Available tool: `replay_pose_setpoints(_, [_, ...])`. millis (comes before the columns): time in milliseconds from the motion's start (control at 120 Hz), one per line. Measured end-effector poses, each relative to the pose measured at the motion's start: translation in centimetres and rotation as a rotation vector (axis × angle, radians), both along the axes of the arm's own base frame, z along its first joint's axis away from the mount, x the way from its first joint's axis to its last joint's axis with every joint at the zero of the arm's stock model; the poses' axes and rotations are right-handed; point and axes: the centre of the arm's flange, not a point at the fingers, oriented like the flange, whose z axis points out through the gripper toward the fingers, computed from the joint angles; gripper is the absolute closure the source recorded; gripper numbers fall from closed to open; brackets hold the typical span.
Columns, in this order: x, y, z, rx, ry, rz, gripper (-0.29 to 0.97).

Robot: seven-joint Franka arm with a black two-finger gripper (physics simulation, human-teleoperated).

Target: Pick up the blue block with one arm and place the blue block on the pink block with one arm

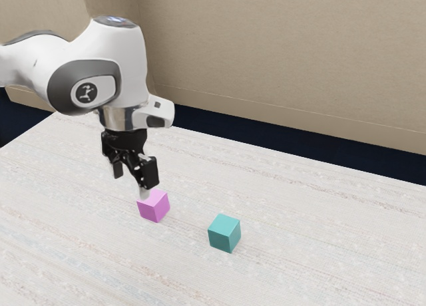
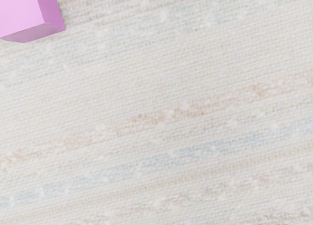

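Pale woven-grain tabletop [image 1: 319, 206] under a beige wall [image 1: 279, 46], with a dark strip along its foot.

White jointed arm [image 1: 86, 73] enters from upper left of the frame. Black two-finger gripper [image 1: 135, 181] hangs just above the small pink cube [image 1: 154, 205], left of centre. Its fingers are spread, with nothing between them.

Small blue-green cube [image 1: 224, 232] (the task's blue block) rests on the table, lower centre, apart from the pink one and untouched.

Risks, as I judge them:
- Gripper sits over the wrong cube; descending from here would knock or grab pink.
- Sweeping low toward blue could clip pink's top edge and shift the stacking target.

Containers: none seen; both cubes sit bare on the table.
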Motion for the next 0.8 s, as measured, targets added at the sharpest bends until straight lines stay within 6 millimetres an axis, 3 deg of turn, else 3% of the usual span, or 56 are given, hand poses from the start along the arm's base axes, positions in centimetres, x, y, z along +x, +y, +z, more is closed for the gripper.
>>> replay_pose_setpoints(133, [0.2,-2.0,-2.8,-0.041,0.003,0.027,0.00])
replay_pose_setpoints(375, [0.6,-3.7,-10.5,-0.082,0.028,0.123,0.00])
replay_pose_setpoints(800, [1.6,-6.8,-15.6,-0.133,-0.002,0.219,0.00])
